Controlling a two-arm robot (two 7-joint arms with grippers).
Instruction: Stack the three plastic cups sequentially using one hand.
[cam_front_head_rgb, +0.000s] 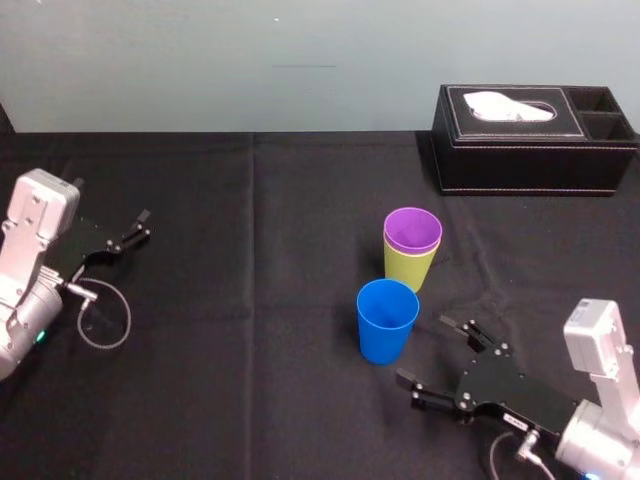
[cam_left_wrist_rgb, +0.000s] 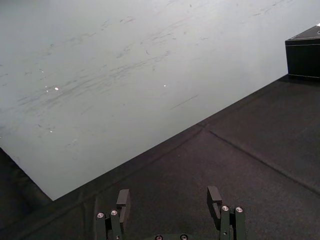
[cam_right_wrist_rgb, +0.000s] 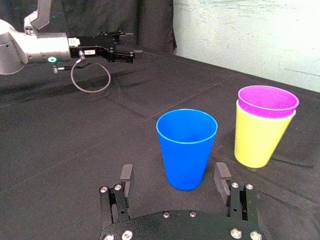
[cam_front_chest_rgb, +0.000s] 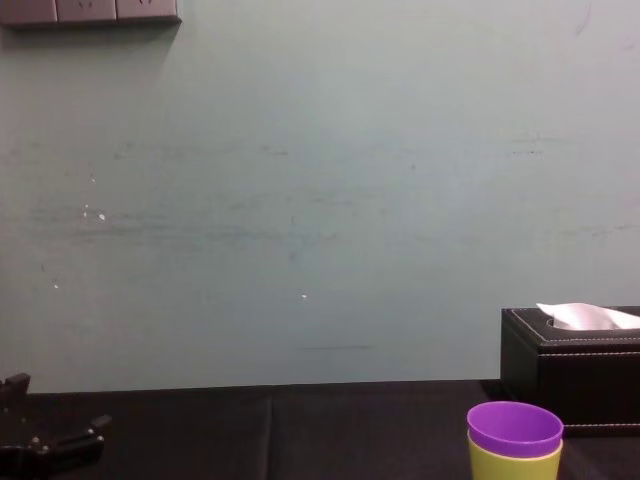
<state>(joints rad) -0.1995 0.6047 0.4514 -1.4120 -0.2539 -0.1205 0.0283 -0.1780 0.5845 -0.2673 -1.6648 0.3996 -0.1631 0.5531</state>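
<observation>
Currently lining up the wide-open right gripper beside the blue cup at lower right, with the left gripper parked open mid-left, risking toppling that cup by clipping its wall.

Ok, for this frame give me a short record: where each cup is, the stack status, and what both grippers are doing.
stack: purple cup nested inside lime-green cup, both upright
loose cup: blue cup, upright, apart from the pair, nearer the robot
right gripper: open, empty, low on the robot's side of the blue cup, facing it
left gripper: open, empty, parked at the left of the table
other: black tissue box at far right
left to do: blue cup not yet stacked
</observation>
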